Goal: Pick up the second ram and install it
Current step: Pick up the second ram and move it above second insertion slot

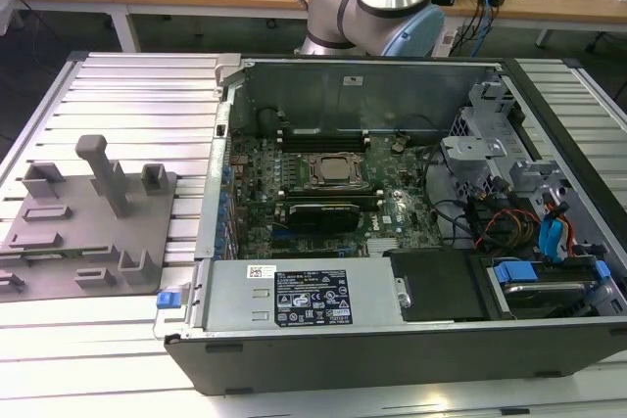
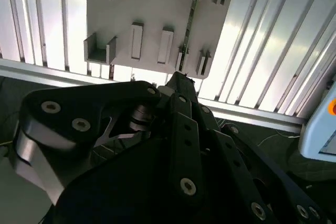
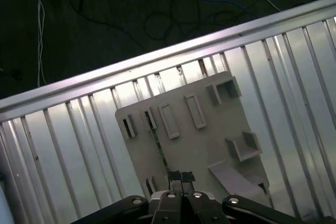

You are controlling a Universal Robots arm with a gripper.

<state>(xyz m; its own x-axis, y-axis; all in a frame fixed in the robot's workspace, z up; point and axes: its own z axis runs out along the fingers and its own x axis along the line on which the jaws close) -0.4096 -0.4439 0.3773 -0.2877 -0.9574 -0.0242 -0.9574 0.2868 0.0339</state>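
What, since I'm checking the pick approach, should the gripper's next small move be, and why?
Probably open the fingers before descending. The gripper hangs high above the plate, fingers apparently shut on nothing, while the ram stands on edge in a slot, untouched; shut fingers could not straddle it.

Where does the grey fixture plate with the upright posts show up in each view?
Exterior view: fixture plate at the exterior view's left, beside the computer case.
First wrist view: fixture plate just past the gripper.
Second wrist view: fixture plate past the gripper.
Shared landmark: the ribbed table under it.
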